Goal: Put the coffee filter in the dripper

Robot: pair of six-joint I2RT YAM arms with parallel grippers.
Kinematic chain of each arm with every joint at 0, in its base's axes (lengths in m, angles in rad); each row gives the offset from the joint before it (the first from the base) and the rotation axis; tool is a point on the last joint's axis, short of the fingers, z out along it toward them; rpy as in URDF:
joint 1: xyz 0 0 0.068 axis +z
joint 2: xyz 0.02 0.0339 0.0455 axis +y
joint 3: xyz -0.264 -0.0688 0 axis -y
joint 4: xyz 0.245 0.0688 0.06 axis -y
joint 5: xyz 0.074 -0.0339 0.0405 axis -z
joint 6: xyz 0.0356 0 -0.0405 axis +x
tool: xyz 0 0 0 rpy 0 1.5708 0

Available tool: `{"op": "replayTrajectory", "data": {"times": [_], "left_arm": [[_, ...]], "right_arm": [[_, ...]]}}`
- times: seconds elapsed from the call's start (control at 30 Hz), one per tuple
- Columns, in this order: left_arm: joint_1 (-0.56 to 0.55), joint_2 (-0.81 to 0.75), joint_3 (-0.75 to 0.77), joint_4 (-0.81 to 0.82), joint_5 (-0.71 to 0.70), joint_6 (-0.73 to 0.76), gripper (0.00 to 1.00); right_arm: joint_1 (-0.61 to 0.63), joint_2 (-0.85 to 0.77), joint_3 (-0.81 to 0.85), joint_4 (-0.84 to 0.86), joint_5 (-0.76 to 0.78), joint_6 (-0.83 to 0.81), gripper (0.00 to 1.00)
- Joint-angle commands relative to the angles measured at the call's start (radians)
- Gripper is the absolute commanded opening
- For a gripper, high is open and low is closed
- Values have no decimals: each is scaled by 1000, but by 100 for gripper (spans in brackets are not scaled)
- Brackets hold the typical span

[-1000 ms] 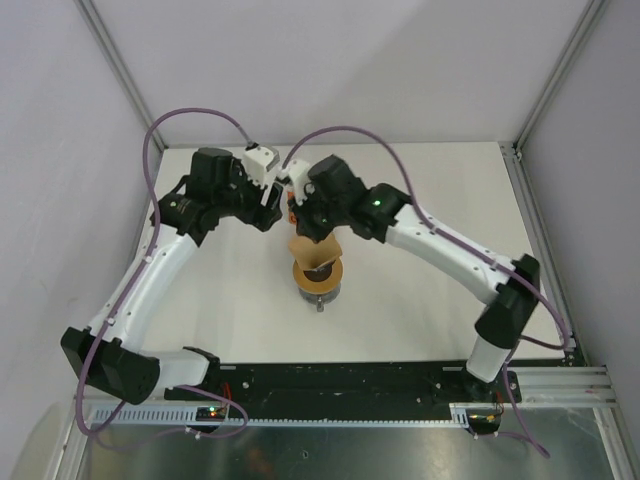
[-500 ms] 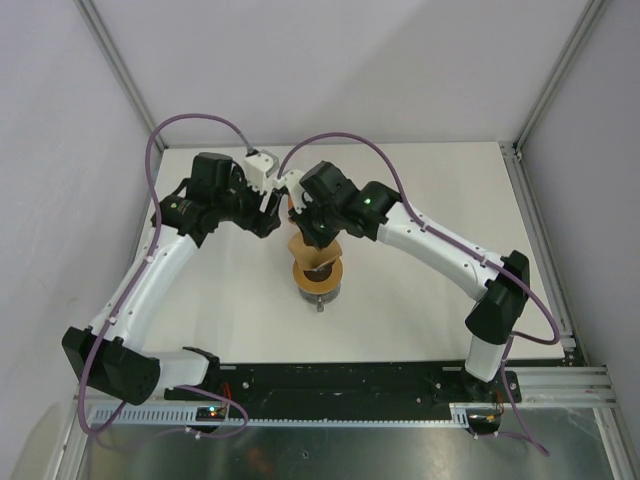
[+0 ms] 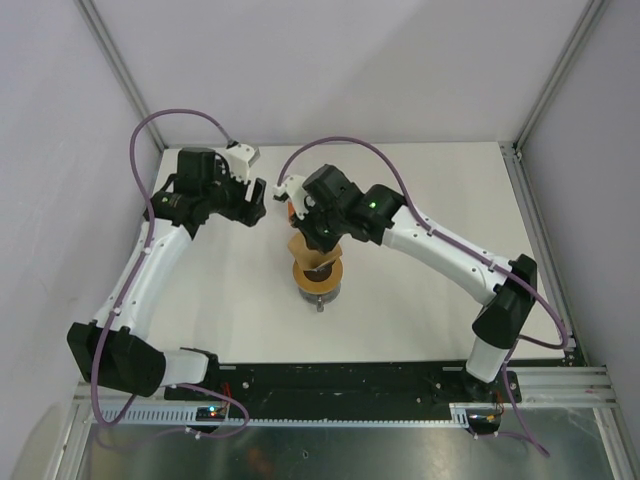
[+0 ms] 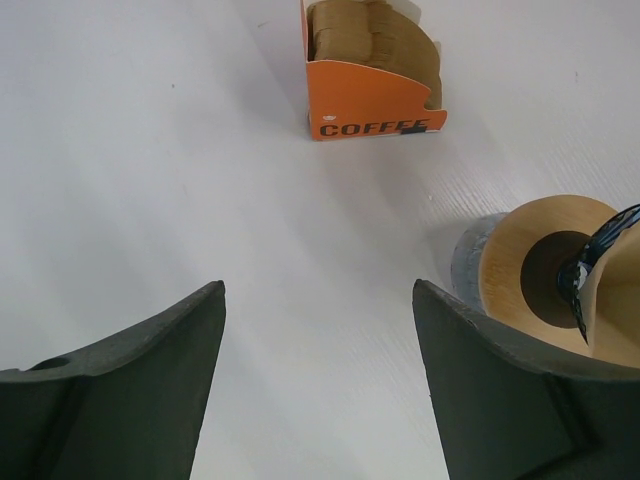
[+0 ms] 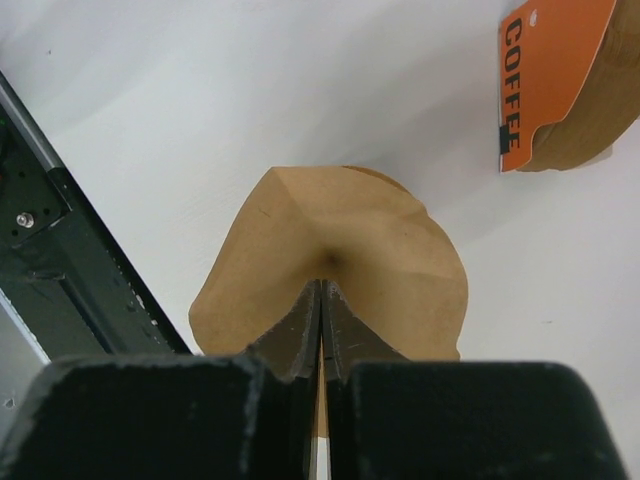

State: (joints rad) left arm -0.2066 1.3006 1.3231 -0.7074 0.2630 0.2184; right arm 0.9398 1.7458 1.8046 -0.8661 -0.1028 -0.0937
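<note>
Over the counter [image 3: 400, 315] at left, left tool [image 4: 318, 300] spread apart, gripping nothing. Beyond it, orange box [image 4: 370, 100] lettered COFFEE. At centre, dripper [image 3: 319, 278] upright, coffee filter [image 5: 340, 250] just over its collar, contact unclear. Right tool [image 5: 322, 300] pinched together on the filter's edge.

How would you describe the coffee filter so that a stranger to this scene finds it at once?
On the white table, find the dripper with its flat tan ring near the middle. Over it the right claw pinches the coffee filter: one loose tan paper cone, not the stack inside the orange COFFEE box.
</note>
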Motion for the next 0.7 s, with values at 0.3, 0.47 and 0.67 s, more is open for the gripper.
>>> {"op": "replayTrajectory", "data": {"times": [0.3, 0.47, 0.67], "left_arm": [[14, -17, -15, 33, 40, 7, 81], [15, -28, -21, 33, 47, 8, 81], [15, -25, -22, 34, 57, 7, 81]], "right_arm": [[18, 128, 34, -106, 5, -53, 0], [16, 188, 29, -129, -19, -59, 0], [9, 210, 1, -118, -26, -56, 0]]}}
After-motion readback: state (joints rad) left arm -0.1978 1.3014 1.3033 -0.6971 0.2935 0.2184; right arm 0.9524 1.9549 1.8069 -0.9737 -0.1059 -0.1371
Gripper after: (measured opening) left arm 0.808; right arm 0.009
